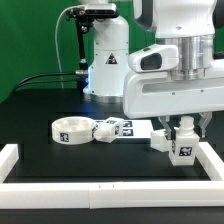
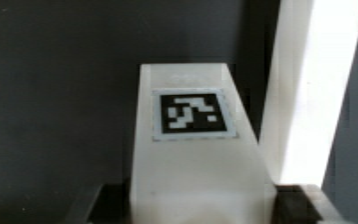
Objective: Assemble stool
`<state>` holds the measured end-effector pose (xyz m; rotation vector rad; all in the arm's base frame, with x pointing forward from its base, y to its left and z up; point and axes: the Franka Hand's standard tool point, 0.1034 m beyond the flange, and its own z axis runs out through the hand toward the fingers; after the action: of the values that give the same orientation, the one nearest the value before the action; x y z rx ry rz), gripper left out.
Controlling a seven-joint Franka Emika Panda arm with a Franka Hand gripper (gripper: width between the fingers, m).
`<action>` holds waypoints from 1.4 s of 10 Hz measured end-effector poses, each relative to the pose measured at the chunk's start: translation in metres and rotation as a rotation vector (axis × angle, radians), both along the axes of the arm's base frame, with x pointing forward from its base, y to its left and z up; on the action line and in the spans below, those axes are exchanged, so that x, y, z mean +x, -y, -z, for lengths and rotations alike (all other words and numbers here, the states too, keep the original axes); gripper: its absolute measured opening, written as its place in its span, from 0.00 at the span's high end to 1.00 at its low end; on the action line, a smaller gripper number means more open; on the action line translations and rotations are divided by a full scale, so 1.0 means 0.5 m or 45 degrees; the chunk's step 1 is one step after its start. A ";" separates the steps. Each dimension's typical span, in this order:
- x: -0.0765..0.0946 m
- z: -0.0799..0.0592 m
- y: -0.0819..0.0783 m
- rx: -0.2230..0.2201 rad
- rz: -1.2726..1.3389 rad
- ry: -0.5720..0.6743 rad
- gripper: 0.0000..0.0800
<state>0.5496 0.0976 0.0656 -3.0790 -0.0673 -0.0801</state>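
The round white disc seat (image 1: 72, 130) lies on the black table at the exterior view's left. A white stool leg (image 1: 108, 127) lies right beside it. My gripper (image 1: 183, 136) is at the exterior view's right, shut on another white leg (image 1: 183, 150) that stands upright with its tag facing out, low over the table. A further white part (image 1: 159, 140) sits just to the left of it. In the wrist view the held leg (image 2: 194, 120) fills the middle, with my gripper (image 2: 202, 206) at its near end and a dark finger (image 2: 114, 203) on either side of it.
The marker board (image 1: 138, 128) lies flat behind the held leg. A long white edge rail (image 1: 100, 193) runs along the table front and up the right side (image 1: 212, 160), close to the held leg; it shows in the wrist view (image 2: 322, 90) too. The arm's base (image 1: 105, 60) stands at the back.
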 end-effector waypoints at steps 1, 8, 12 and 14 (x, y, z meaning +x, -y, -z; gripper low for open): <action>0.000 0.000 0.000 0.000 0.000 -0.001 0.58; -0.008 -0.032 0.139 -0.011 -0.091 0.175 0.58; -0.058 -0.058 0.411 -0.166 -0.158 0.380 0.58; -0.068 -0.050 0.438 -0.153 -0.108 0.366 0.58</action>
<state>0.5155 -0.1213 0.0907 -3.1526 -0.2239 -0.5319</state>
